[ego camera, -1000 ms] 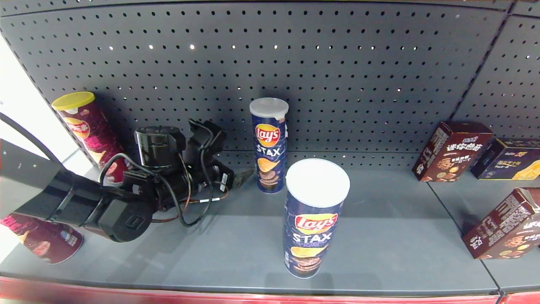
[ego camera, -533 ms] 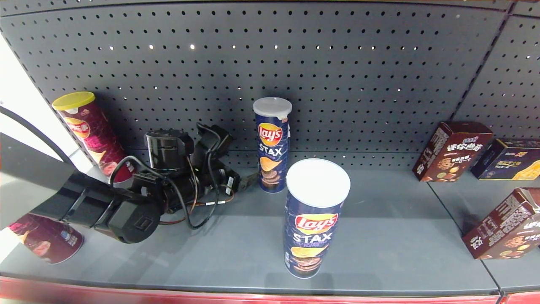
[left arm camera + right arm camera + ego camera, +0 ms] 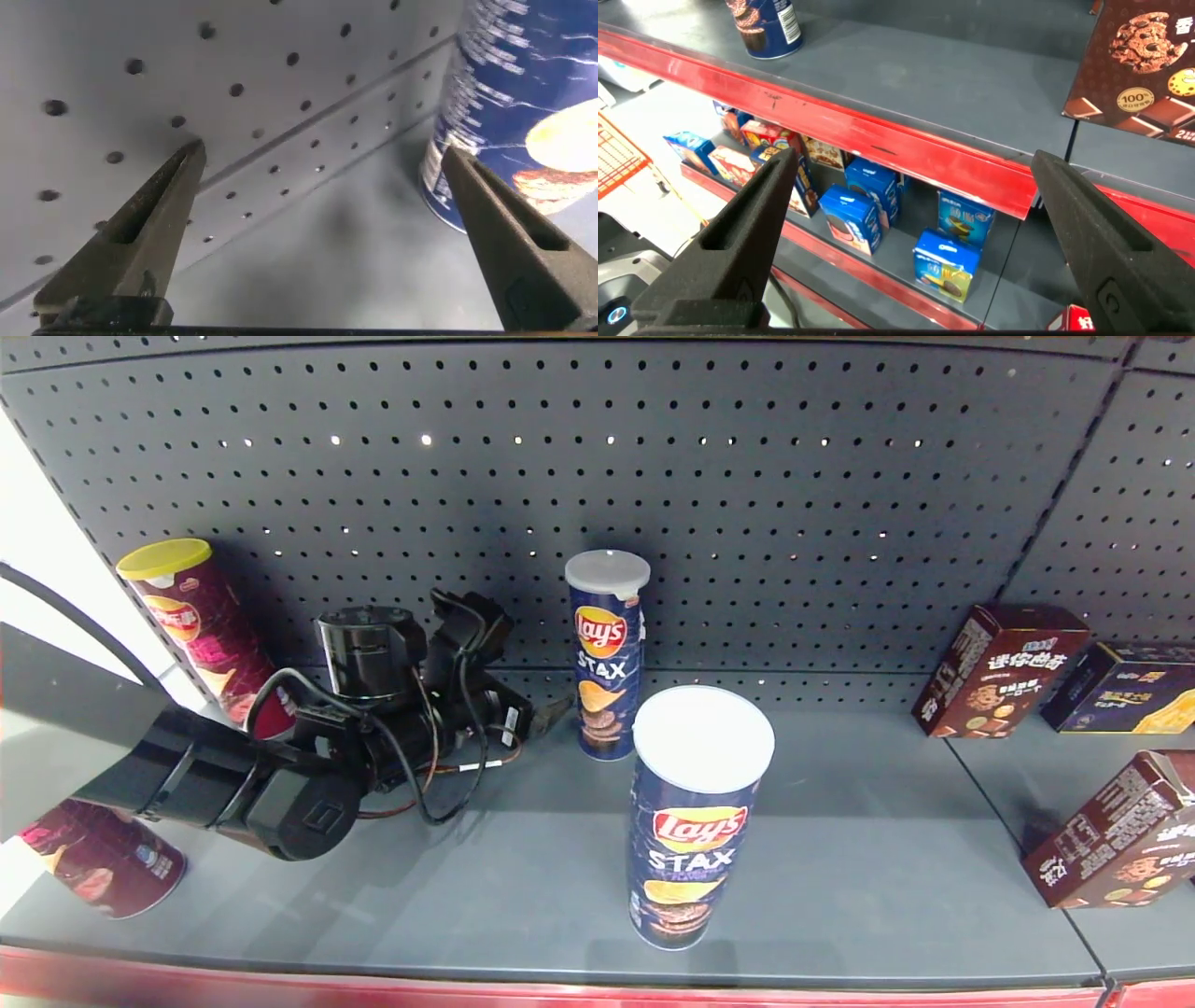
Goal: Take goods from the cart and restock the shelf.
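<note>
Fingers (image 3: 140, 224) of the left end effector (image 3: 322, 154) stand spread wide, released, with nothing between them. One fingertip is just beside the foot of the rear blue chip can (image 3: 605, 653); whether it touches cannot be told. That can stands upright on the shelf (image 3: 840, 859), close to the pegboard back (image 3: 747, 476). A second blue chip can (image 3: 695, 812), also upright, stands nearer the shelf's front, apart from the first.

Left of the arm, a maroon can (image 3: 191, 625) with a yellow lid stands by the pegboard, and another maroon can (image 3: 103, 863) stands at the front left corner. Two brown boxes (image 3: 999, 667) and a dark box (image 3: 1125, 689) sit well apart to the right.

The right end effector (image 3: 915, 161) is likewise released and spread, holding nothing, out in front of the shelf's red front edge (image 3: 906, 140). Small blue boxes (image 3: 948, 257) stand on the shelf below.
</note>
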### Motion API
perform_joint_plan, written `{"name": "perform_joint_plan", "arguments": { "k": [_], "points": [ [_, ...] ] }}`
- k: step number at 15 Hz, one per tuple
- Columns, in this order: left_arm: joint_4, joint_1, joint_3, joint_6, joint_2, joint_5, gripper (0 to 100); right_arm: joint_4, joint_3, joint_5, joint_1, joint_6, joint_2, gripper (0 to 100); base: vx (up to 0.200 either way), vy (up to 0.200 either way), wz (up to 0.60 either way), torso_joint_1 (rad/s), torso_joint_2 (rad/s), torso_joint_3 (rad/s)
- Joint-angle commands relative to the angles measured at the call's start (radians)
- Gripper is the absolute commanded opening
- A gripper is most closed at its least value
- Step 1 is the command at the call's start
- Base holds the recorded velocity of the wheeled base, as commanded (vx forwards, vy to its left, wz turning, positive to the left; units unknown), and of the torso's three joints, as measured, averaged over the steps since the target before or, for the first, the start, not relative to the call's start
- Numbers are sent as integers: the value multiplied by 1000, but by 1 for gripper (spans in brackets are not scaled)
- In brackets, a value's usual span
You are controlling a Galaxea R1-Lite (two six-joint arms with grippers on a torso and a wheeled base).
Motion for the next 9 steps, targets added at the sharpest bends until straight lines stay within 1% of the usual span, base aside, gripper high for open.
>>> {"name": "perform_joint_plan", "arguments": {
  "k": [1, 9],
  "points": [
    [-4, 3, -7, 1, 18, 8, 100, 0, 0, 1, 1, 0, 1, 100, 0, 0, 0, 0, 0, 0],
    [1, -20, -1, -1, 55, 17, 100, 0, 0, 1, 1, 0, 1, 100, 0, 0, 0, 0, 0, 0]
  ]
}}
